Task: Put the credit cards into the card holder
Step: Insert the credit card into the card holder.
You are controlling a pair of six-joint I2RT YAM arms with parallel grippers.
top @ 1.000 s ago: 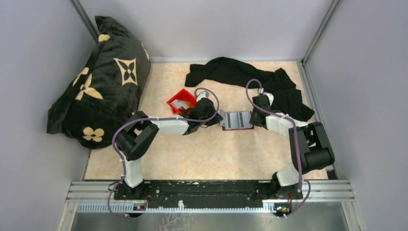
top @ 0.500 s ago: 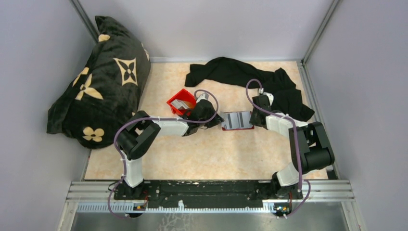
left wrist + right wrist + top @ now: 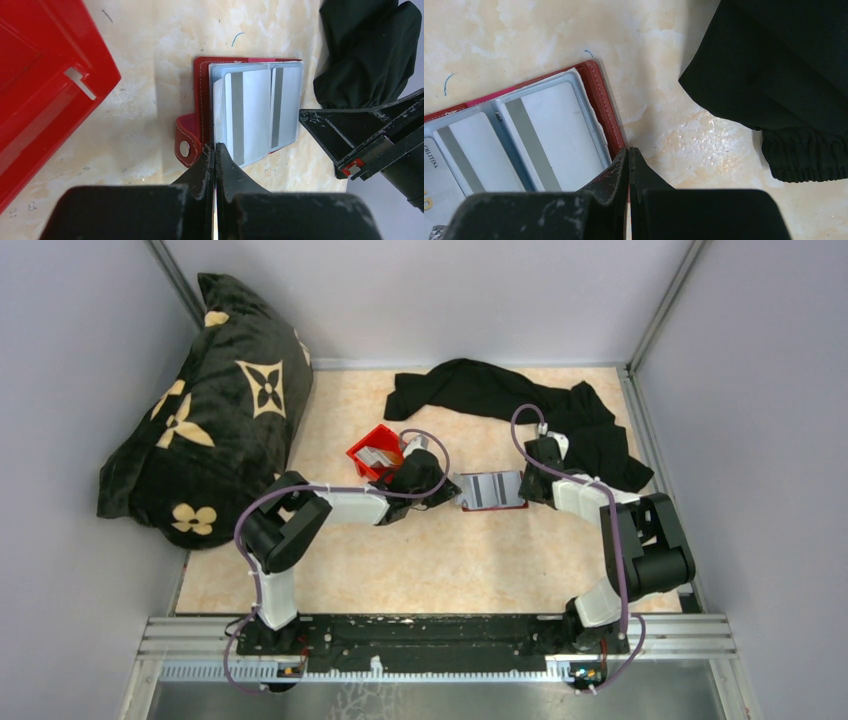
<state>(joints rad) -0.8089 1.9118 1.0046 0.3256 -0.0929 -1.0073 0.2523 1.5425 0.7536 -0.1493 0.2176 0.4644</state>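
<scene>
Both my jaws are pinched tight shut, with a thin card held in the left and the holder's red edge in the right. My left gripper (image 3: 215, 150) has its tips at the lower left corner of the card holder (image 3: 202, 100), right by the little tab with the metal snap. My right gripper (image 3: 628, 152) has its tips at the holder's other red edge. I think I am steadying it with my right gripper while my left brings a card to its pocket.

The holder lies open and flat near the middle of the top view, between my two arms. The black cloth (image 3: 784, 75) is just to its right.

Some credit cards (image 3: 248, 115) already sit in the pale pockets, so I think a good part of the job is done. Something pale lies in the red bin (image 3: 45, 100) at the left. It may be more cards, but I cannot tell.

In the top view the holder's long side runs left to right. Its snap tab points left, toward my left gripper. The grey stripes on the cards run up and down in my left wrist view.
</scene>
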